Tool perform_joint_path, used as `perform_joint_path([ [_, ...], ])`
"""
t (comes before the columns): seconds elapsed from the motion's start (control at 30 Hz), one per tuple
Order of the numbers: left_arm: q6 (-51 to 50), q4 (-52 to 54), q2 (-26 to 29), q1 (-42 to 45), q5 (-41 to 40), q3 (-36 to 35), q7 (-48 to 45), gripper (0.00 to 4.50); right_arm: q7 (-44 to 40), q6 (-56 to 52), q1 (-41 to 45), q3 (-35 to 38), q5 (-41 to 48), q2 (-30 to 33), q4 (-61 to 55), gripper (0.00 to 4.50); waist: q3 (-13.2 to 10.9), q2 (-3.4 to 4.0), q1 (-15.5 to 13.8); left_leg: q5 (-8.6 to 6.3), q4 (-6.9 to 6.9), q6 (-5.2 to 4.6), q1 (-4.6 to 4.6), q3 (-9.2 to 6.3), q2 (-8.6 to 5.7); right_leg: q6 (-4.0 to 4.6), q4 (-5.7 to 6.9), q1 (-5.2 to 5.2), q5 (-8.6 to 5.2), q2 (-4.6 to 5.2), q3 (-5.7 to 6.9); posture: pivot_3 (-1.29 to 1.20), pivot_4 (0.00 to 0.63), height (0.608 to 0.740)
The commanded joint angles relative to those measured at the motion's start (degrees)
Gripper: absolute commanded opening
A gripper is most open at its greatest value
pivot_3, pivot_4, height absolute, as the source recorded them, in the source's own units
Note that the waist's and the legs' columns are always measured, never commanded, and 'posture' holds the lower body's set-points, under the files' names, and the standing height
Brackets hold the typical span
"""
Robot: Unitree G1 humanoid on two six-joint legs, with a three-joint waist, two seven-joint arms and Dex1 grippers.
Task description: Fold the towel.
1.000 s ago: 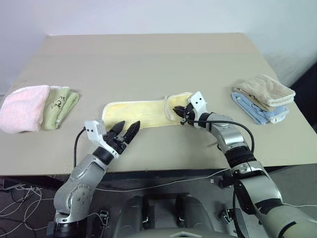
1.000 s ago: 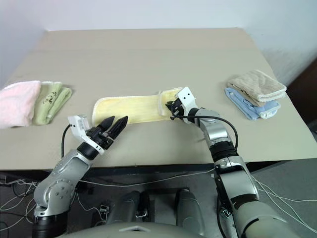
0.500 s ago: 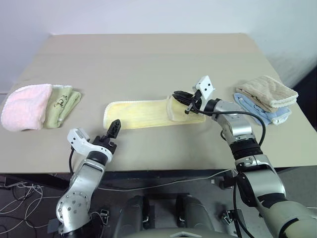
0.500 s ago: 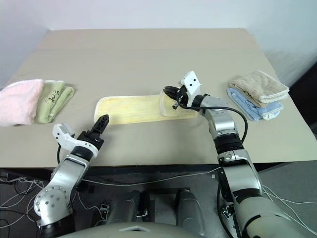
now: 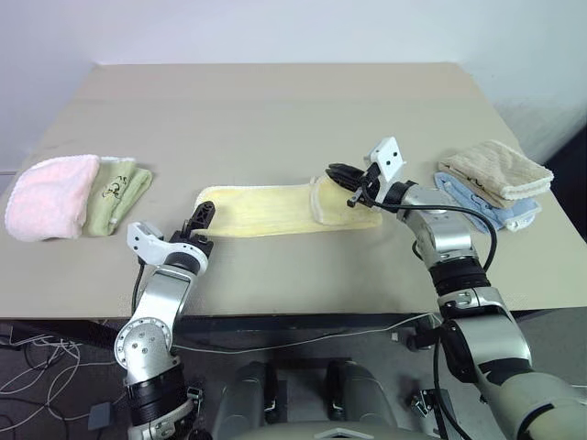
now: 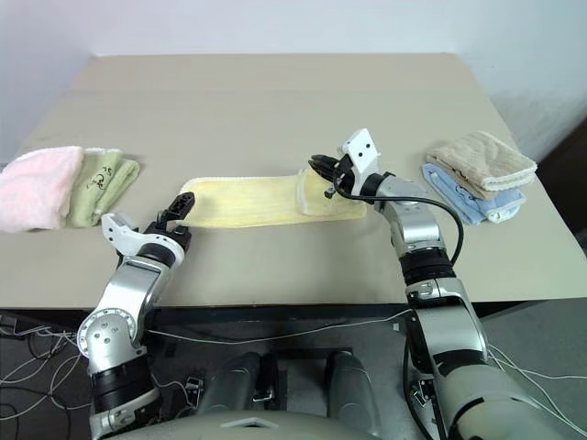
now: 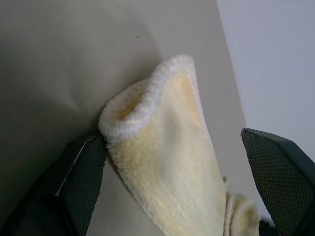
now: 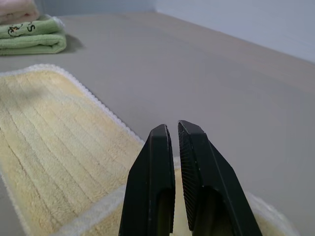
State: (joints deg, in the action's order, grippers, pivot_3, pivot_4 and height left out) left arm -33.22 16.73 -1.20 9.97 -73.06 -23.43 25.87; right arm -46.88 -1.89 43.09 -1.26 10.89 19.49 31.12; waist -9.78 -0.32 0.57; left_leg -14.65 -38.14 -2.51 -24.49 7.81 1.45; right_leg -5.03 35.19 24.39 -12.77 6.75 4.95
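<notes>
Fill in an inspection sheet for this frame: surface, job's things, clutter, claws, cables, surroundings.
Surface: tan table, flat.
Job's things: pale yellow towel lies lengthwise, its right end lifted and turned back over itself.
Clutter: pink towel and green towel at left; beige towel stacked on blue towel at right.
Claws: left claw open, straddling the towel's left end; right claw shut and empty above the towel's right end.
Cables: black cable along the right forearm; loose wires on the floor under the table.
Surroundings: pale wall behind.

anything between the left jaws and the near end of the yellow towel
Nothing visible. The left gripper has its jaws open on either side of the towel end, with only bare table around it.
</notes>
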Motion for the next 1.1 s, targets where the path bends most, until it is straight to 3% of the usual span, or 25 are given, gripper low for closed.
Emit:
perform_joint_path([
  [0.03,0.52,-2.27,0.42,0.59,0.5,0.29,-0.5,3.85,0.51,0.28,-0.2,1.31,0.79,0.49,-3.96,0.33,0.0,0.0,0.02,0.0,0.0,0.0,0.0,0.0,0.0,0.0,0.0,0.0,0.0,0.0,0.0,0.0,0.15,0.74],
  [0.4,1.46,-4.47,1.14,2.17,0.74,0.0,-1.5,0.03,1.65,-1.21,-2.16,0.83,0.84,0.01,-7.42,0.33,-0.01,-0.01,0.1,0.0,0.0,0.02,-0.03,0.0,0.0,-0.01,-0.04,0.02,0.0,-0.01,0.0,0.0,0.15,0.74],
  [0.63,3.66,-4.05,1.89,3.02,0.41,-1.87,-2.77,0.03,1.66,-1.89,-2.91,0.77,0.88,0.1,-8.55,0.33,-0.02,-0.03,0.14,-0.01,0.0,0.02,-0.03,0.0,0.01,-0.01,-0.03,0.03,0.0,-0.01,0.0,0.0,0.15,0.74],
  [0.93,3.59,-4.28,14.78,6.85,-1.58,-7.87,-10.78,0.03,1.98,-2.63,-3.07,1.28,0.85,0.8,-9.48,0.33,-0.06,-0.06,0.35,0.0,0.03,0.04,-0.07,0.02,0.04,-0.01,-0.05,0.08,0.0,-0.03,0.0,0.0,0.15,0.74],
  [1.1,1.2,-5.08,19.74,9.39,0.26,-5.36,-16.82,0.03,2.47,-2.54,-3.22,1.46,0.84,1.09,-9.57,0.33,-0.09,-0.1,0.12,-0.06,0.03,0.16,-0.08,0.03,0.0,-0.01,-0.06,0.08,0.01,-0.02,0.01,0.0,0.15,0.74],
])
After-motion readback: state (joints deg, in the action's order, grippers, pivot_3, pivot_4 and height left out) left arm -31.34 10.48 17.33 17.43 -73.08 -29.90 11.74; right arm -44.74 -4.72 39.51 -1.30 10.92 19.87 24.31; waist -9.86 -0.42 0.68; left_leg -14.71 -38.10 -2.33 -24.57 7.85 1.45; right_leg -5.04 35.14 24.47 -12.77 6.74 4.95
